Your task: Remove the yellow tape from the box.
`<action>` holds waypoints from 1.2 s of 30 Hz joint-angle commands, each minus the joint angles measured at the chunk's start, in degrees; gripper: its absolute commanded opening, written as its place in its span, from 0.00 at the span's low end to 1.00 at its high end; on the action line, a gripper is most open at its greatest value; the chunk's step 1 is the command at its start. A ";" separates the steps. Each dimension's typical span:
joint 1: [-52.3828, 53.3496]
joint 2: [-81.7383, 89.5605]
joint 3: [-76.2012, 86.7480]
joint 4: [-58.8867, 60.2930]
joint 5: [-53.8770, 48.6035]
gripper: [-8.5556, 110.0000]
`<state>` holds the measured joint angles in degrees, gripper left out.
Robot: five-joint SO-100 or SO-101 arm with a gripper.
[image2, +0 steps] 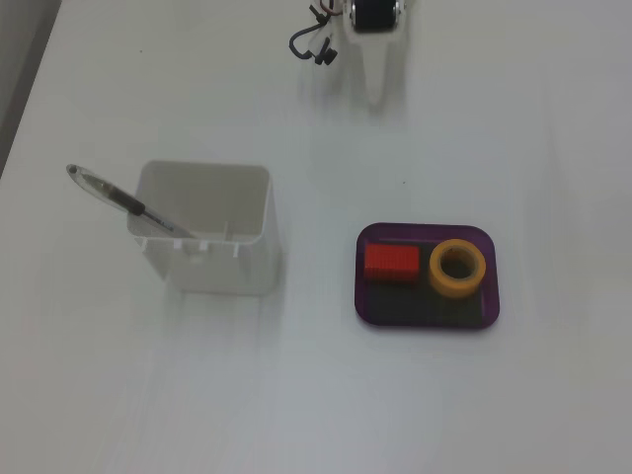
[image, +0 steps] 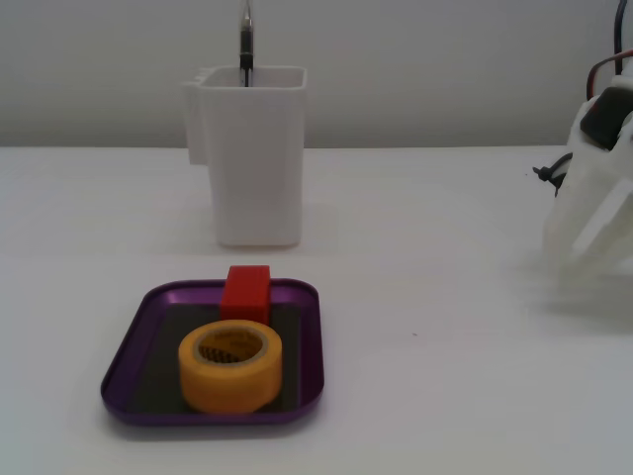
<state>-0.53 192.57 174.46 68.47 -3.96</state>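
Observation:
The yellow tape [image: 229,388] lies flat, hole up, in the front part of the purple box [image: 313,346], beside a small red cube [image: 245,291]. In the top-down fixed view the tape [image2: 435,271] sits in the right half of the box [image2: 361,296], with the cube [image2: 392,263] to its left. My gripper [image: 584,233] is a blurred white shape at the right edge, well away from the box. From above it [image2: 376,91] is at the top, pointing down toward the table. It holds nothing that I can see. Its jaws blend into the white table.
A tall white container [image: 252,158] stands behind the box with a pen [image: 245,40] sticking out of it; from above the container [image2: 212,262] is left of the box. Dark cables [image2: 314,44] hang by the gripper.

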 commanded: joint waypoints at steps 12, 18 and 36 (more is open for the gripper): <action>-0.53 4.04 -6.77 -4.83 0.35 0.07; 0.18 3.16 -10.99 -8.79 0.26 0.07; -0.70 -50.89 -51.33 -2.37 -10.46 0.15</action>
<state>-0.53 155.57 135.00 62.84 -10.37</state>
